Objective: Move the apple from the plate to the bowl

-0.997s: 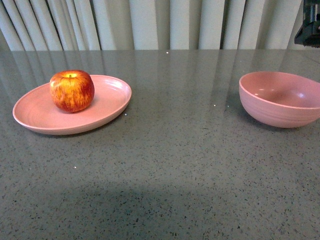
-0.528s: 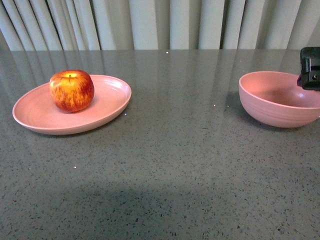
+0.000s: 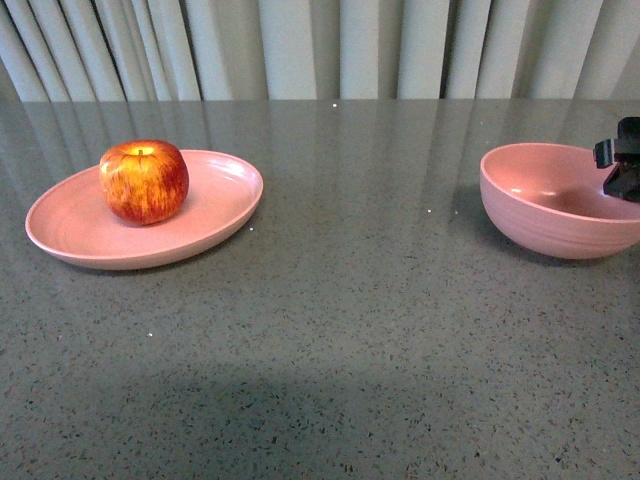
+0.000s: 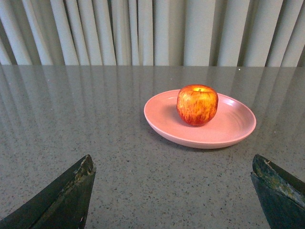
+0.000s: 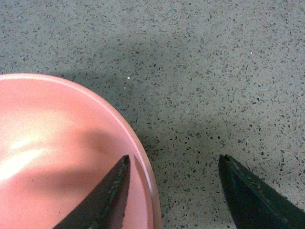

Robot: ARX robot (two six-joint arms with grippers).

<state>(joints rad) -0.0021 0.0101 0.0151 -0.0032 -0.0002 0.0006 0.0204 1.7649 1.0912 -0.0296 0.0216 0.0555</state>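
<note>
One right gripper (image 5: 174, 160), jaws apart, straddles the bowl (image 5: 57, 124) rim.

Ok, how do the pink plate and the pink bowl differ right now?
The plate is wide, shallow and oval; the bowl is deeper and round. The plate holds the apple; the bowl is empty. The open right gripper straddles the bowl's rim; no gripper is at the plate. Both are pink and sit on the grey table.

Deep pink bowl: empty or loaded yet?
Empty: the deep pink bowl shows only bare visible interior, and the red apple sits on the shallow oval pink plate.
</note>
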